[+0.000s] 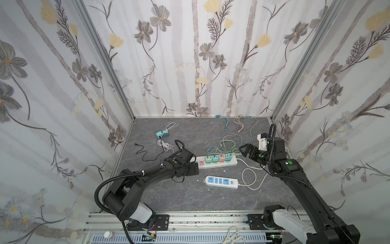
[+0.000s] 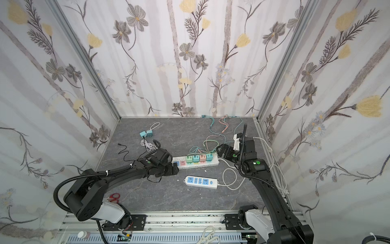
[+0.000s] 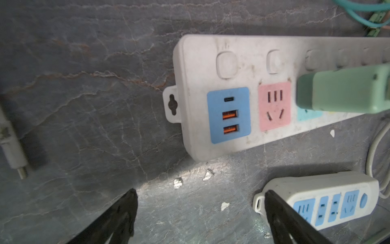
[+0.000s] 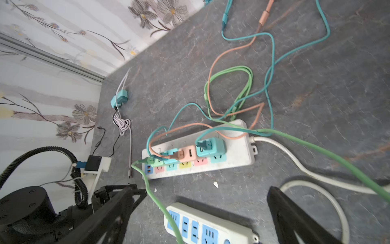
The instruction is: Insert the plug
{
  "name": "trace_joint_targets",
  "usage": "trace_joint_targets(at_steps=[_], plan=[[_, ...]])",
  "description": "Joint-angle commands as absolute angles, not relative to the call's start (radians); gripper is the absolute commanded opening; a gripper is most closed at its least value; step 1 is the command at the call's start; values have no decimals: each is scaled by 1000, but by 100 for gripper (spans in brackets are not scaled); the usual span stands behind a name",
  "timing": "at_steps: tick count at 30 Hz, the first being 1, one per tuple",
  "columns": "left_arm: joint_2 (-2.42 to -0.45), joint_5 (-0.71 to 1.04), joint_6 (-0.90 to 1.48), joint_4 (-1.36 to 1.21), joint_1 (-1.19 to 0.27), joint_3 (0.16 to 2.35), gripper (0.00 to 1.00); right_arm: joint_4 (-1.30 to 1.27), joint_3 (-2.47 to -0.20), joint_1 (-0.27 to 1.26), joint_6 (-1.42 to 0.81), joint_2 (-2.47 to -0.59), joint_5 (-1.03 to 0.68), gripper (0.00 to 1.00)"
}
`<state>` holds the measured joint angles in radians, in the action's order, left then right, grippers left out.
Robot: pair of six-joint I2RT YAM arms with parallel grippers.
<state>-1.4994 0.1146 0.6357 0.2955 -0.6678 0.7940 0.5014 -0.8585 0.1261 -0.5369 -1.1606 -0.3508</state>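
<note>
- Grey stone-look table [image 1: 168, 198], both top views: the long power strip [image 1: 233, 161] lies mid-table with four seated plugs [image 1: 218, 158] in a row. The loose teal plugs [image 1: 162, 133] lie near the back-left corner, well apart from the strip.
- Same views: left gripper [image 1: 195, 165] sits at the strip's left end and right gripper [image 1: 242, 151] near its right end. Both have their jaws spread and carry nothing.
- Left wrist: jaws wide apart and empty. The pink socket [image 3: 274, 106] is free, between the blue USB panel [image 3: 229, 115] and the green plug [image 3: 341, 90].
- Right wrist: jaws wide and empty. A green cable [image 4: 156, 202] trails between them, across the small strip [image 4: 213, 219].
- Judgement: between insertions, with no plug in hand. The next move calls for fetching a loose teal plug (the left arm is nearer). It should be pinched by the body, its prongs squared over the pink socket, and pressed straight down.
</note>
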Motion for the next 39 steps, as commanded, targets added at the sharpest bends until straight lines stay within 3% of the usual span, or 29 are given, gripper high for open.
trace_joint_targets(at_steps=[1,4,7,10,18,20,29,34,39], plan=[[-1509,99,632,311,-669,806,95,594,-895,70,-457,-1171,-538,99],[-1519,94,629,307,-669,812,97,536,-920,68,-446,-1207,-478,99],[-1528,91,629,304,-669,819,97,310,-955,69,-460,-1306,-517,97],[-1528,89,627,303,-670,822,99,176,-1151,84,-469,-1489,-555,95],[-1463,28,645,292,-668,776,100,683,-2448,317,-311,-2246,-626,95],[-1446,19,647,290,-669,764,100,787,-2638,357,-324,-2372,-617,95],[-1456,37,611,295,-668,773,100,925,-2289,372,-213,-2267,-513,99],[-1401,107,506,264,-667,822,100,1059,-2180,341,-142,-2206,-544,99],[-1409,263,386,219,-668,909,100,1018,-1997,342,-124,-2163,-623,99]])
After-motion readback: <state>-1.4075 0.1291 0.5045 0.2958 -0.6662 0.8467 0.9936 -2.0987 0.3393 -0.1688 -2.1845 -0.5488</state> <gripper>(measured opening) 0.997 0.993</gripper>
